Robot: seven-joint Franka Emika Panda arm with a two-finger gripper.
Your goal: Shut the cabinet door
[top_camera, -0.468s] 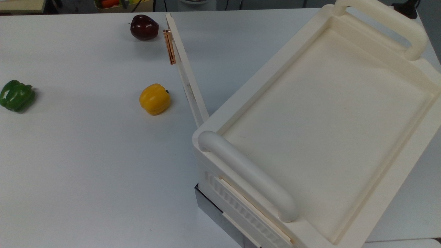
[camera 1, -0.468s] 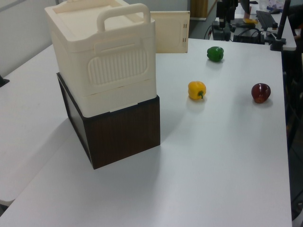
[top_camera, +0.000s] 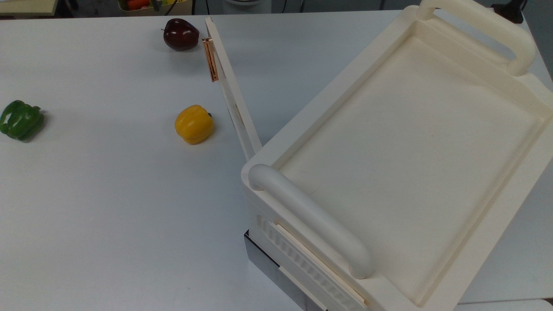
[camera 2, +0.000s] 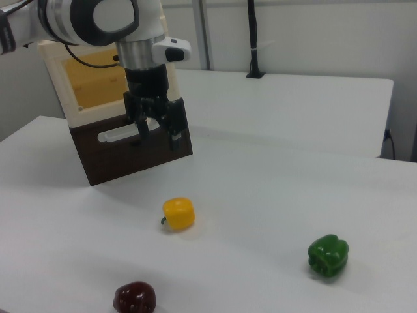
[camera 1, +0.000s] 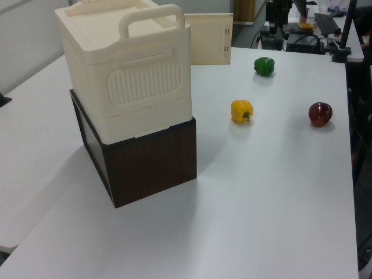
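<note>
The cabinet (top_camera: 402,142) is a large cream-white box with a recessed top and two thick tubular handles; it rests on a dark brown box (camera 1: 148,157). The cabinet door (top_camera: 233,93) stands open, swung out from the cabinet's corner toward the top view's upper left, with its copper strip handle (top_camera: 211,65) at the free end. In the left view the cabinet door (camera 1: 209,39) shows behind the cabinet (camera 1: 125,70). In the right view my gripper (camera 2: 156,134) hangs open in front of the cabinet (camera 2: 98,85), whose yellowish inside is exposed, with nothing between the fingers.
Two peppers and an apple lie on the white table (top_camera: 108,207): a yellow pepper (top_camera: 194,124) close beside the door, a dark red apple (top_camera: 180,34) near the door's free end, and a green pepper (top_camera: 20,120) at the top view's far left. The brown box carries a pale bar handle (camera 2: 120,134).
The door's free end has shifted slightly toward the top view's left. The peppers and the cabinet have stayed where they were.
</note>
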